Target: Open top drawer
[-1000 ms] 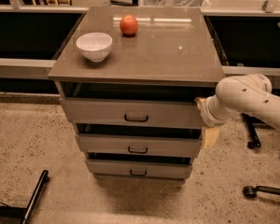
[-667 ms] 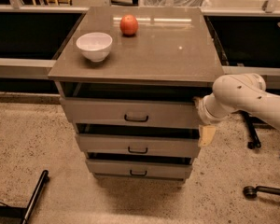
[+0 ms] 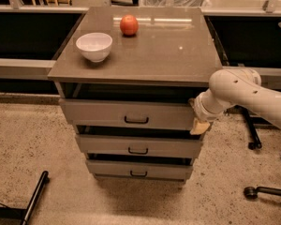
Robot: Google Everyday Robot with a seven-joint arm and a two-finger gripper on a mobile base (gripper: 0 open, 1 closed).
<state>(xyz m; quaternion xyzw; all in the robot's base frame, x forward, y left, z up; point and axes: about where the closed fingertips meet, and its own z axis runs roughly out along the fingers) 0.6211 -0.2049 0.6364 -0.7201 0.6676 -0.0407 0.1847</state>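
Note:
The top drawer is the widest of three grey-brown drawers under the cabinet top, with a small dark bar handle at its centre. Its front stands a little forward of the cabinet, with a dark gap above it. My gripper is at the drawer's right end, well right of the handle, at the end of my white arm that reaches in from the right. One pale fingertip hangs by the drawer's right corner.
A white bowl and a red apple sit on the cabinet top. The middle drawer and bottom drawer lie below. Chair casters stand on the floor at right, a dark bar at lower left.
My arm and gripper have shifted slightly left toward the top drawer's right end. The drawers, bowl and apple have not moved.

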